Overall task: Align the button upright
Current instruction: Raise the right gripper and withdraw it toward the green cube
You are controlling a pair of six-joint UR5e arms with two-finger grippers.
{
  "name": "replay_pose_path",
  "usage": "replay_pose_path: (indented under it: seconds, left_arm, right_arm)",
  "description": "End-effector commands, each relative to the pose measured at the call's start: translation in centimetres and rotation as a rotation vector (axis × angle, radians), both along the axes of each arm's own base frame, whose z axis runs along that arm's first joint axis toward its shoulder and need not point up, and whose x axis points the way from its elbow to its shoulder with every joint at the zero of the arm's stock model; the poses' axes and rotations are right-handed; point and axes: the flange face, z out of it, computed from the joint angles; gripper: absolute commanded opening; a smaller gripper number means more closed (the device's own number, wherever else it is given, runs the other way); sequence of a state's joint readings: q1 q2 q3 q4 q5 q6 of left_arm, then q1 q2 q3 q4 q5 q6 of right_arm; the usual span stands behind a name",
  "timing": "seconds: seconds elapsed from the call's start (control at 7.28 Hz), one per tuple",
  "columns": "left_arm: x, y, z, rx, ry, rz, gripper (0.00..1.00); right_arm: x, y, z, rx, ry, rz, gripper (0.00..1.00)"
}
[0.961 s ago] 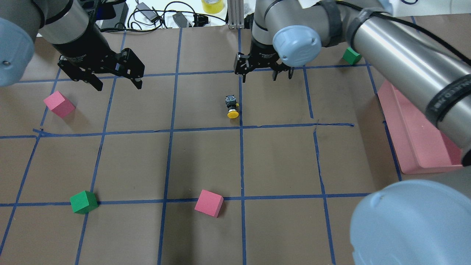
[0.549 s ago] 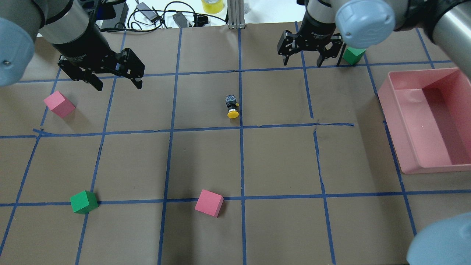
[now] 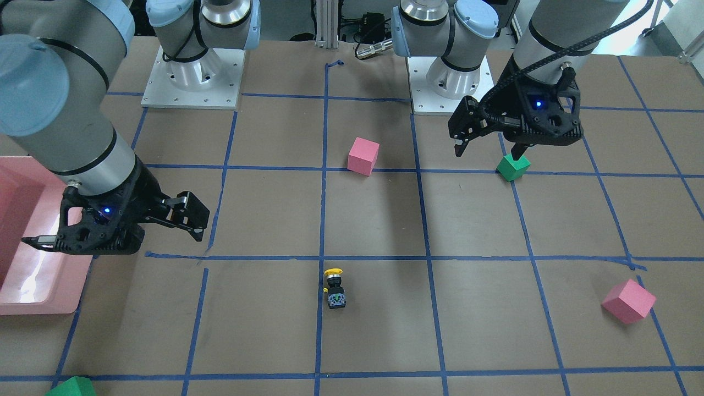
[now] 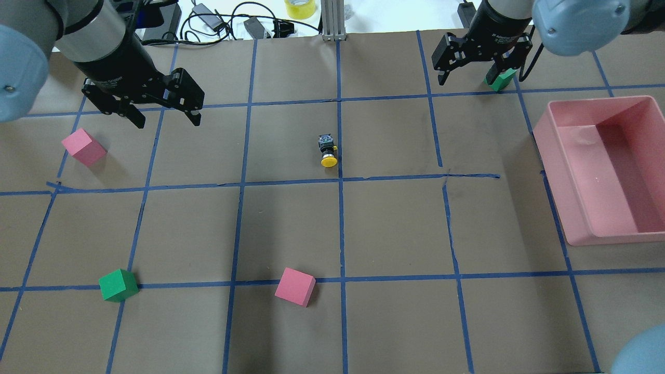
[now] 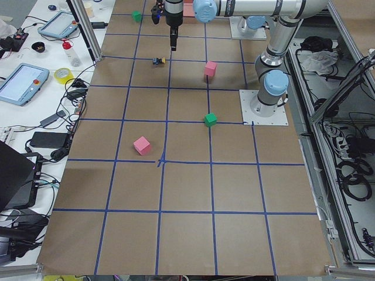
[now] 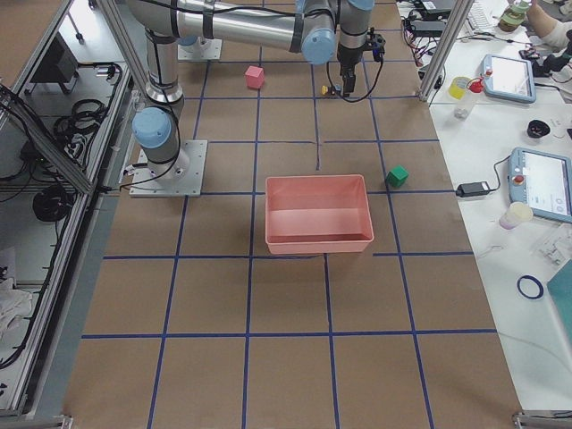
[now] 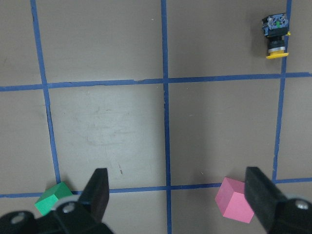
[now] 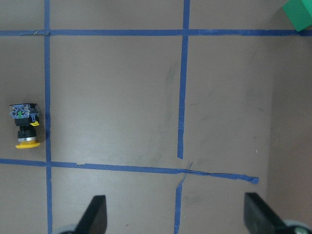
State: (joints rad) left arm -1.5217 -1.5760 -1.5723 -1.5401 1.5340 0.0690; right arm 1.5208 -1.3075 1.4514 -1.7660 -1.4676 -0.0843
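The button (image 4: 327,150) lies on its side near the table's middle, its yellow cap pointing toward the robot's base and its grey-black base away; it also shows as the button (image 3: 334,287), the button (image 7: 276,36) and the button (image 8: 23,126). My left gripper (image 4: 167,120) hangs open and empty above the table, well to the left of it. My right gripper (image 4: 470,75) is open and empty too, raised at the far right, its one finger overlapping a green cube (image 4: 500,79) in the overhead view. Neither gripper touches the button.
A pink bin (image 4: 566,208) stands at the right edge. One pink cube (image 4: 83,147) and another pink cube (image 4: 295,286) sit on the left and near sides, with a second green cube (image 4: 118,285) at the near left. Cables and a yellow tape roll (image 4: 300,8) lie beyond the far edge.
My right arm has swung away from above the button to the far right, up to the green cube, uncovering the pink bin. The button and the left arm have not moved.
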Motion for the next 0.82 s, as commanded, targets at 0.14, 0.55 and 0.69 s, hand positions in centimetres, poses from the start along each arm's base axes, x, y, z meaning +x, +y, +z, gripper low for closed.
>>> replay_pose_path:
  seconds: [0.14, 0.55, 0.69]
  left_arm:
    - [0.0, 0.0, 0.0, -0.001, 0.0, 0.0, 1.0]
    - [0.0, 0.0, 0.0, -0.001, 0.0, 0.0, 1.0]
    - [0.0, 0.0, 0.0, -0.001, 0.0, 0.0, 1.0]
  right_arm:
    - [-0.4, 1.3, 2.6, -0.048, 0.02, 0.0, 1.0]
    - [-0.2, 2.8, 3.9, -0.04, 0.015, -0.006, 1.0]
    - [-0.6, 3.0, 3.9, -0.024, 0.02, -0.014, 1.0]
